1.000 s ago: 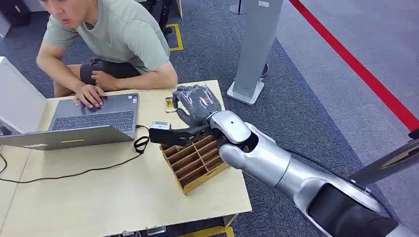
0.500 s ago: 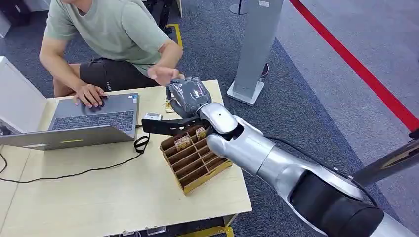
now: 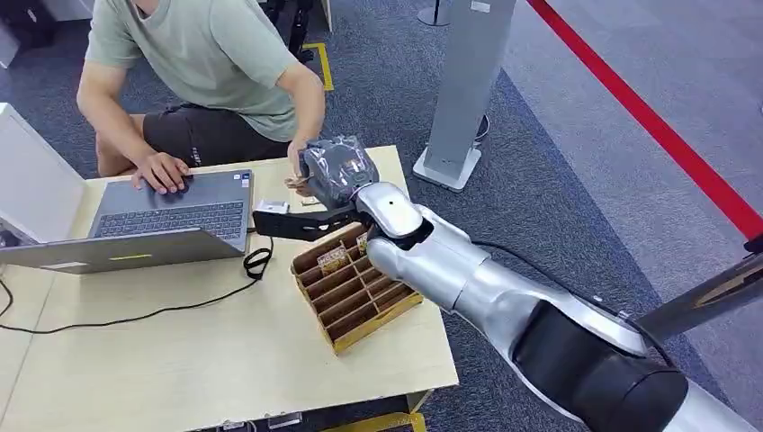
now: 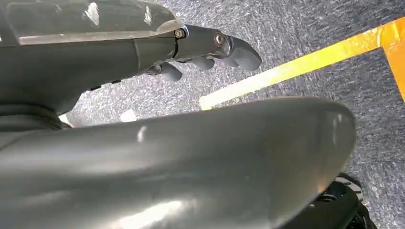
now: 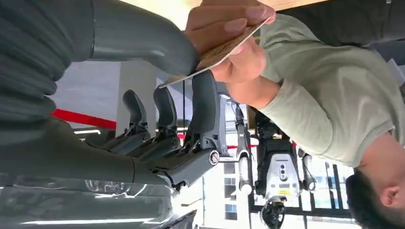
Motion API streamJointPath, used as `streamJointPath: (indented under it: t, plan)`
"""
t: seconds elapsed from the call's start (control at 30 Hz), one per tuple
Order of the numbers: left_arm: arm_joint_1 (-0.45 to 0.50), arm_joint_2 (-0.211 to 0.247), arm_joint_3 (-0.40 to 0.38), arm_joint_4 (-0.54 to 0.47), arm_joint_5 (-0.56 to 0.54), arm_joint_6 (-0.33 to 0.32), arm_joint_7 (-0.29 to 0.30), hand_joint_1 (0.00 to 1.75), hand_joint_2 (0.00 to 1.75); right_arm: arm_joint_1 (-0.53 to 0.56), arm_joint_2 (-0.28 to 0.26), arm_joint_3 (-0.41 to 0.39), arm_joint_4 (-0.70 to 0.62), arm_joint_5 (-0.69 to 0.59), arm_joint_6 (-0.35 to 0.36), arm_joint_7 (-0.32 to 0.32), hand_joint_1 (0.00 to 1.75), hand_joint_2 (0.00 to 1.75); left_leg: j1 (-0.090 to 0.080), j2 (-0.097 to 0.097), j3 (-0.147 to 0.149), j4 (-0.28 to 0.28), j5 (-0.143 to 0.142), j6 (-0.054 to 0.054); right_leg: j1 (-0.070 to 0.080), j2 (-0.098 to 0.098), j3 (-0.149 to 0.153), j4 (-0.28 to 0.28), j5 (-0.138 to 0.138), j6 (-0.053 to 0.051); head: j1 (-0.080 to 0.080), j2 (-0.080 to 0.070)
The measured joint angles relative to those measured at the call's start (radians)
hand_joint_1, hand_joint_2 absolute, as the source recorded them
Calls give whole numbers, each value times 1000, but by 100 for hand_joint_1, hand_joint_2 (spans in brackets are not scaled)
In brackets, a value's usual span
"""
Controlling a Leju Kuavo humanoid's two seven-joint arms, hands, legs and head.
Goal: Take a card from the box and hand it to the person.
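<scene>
Two hands have the card [image 5: 217,53] at once, which is the risk: if the right hand [image 3: 335,171] clings while the person's hand [image 5: 229,40] pulls, the card may bend or slip and drop toward the divided wooden box [image 3: 353,288]. It sits pinched between the grey thumb and a dark finger [image 5: 204,102], beyond the box's far edge. Hanging over the carpet, the left hand [image 4: 191,47] holds nothing, fingers loosely curled.
</scene>
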Motion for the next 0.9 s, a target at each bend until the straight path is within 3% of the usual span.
streamJointPath:
  t: [0.03,0.6,0.8,0.9]
  plan:
    - [0,0,0,0,0,0,0,0,0,0,1,0,6,0,-1,0,0,175,0,0,0,0,0,0,0,0,0,0,0,0,0,0]
    - [-2,0,-18,0,-9,1,5,0,0,2,0,0,39,-3,-14,1,0,175,0,0,0,0,0,0,0,0,-1,0,0,0,0,0]
    - [8,0,-18,0,25,10,3,0,0,47,-23,-6,-70,-82,-27,-3,0,175,0,0,0,0,0,0,0,0,-1,0,0,0,0,0]
    - [13,0,-17,0,47,15,3,0,0,106,-51,-27,-178,-225,-27,-37,0,175,0,0,0,0,0,0,0,0,-1,0,0,0,0,0]
